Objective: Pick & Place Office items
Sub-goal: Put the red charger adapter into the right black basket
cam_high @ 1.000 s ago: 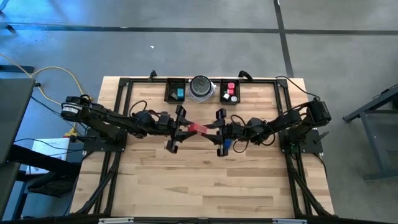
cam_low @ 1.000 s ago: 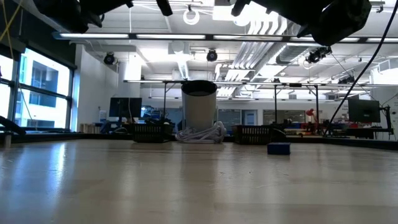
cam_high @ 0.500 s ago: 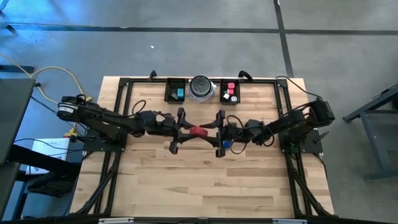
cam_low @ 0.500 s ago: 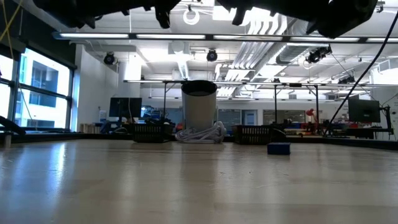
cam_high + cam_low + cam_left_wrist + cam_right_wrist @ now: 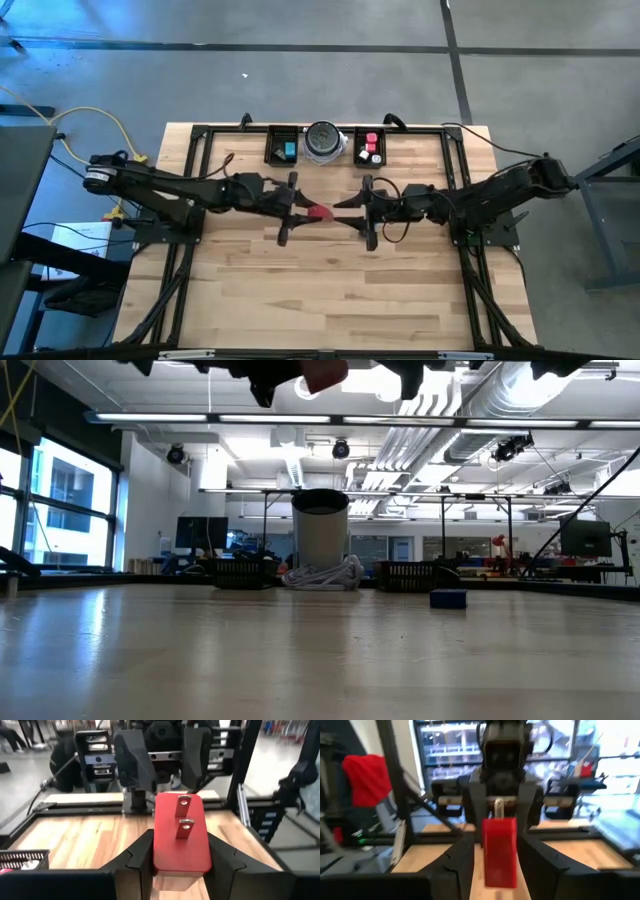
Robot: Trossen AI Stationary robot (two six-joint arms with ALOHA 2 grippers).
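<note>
A red plug adapter (image 5: 180,834), a flat rounded block with two metal prongs on its upper face, is held in the left gripper (image 5: 179,862), whose jaws are closed against its two sides. It is carried clear above the wooden desk (image 5: 330,290), over the middle of the desk's far half, and in the high view it shows as a small red piece (image 5: 319,212) at the tip of the left gripper (image 5: 297,207).

The right gripper (image 5: 357,206) is seen just across from it, pointing toward it, with a small gap between the two in the high view. In the left wrist view the right gripper's two dark fingers (image 5: 131,760) stand spread apart just beyond the adapter's far end, not touching it, so its jaws are taken as open and empty. In the right wrist view the adapter (image 5: 499,851) is seen between the right arm's own fingers (image 5: 460,862), held by the left gripper behind it.

Along the desk's far edge two black trays are set on either side of a tall white cylinder (image 5: 323,142). The left tray (image 5: 271,146) holds a teal piece (image 5: 290,150); the right tray (image 5: 380,150) holds red and pink pieces (image 5: 371,140). In the low view a blue block (image 5: 448,598) lies on the desk to the right.
</note>
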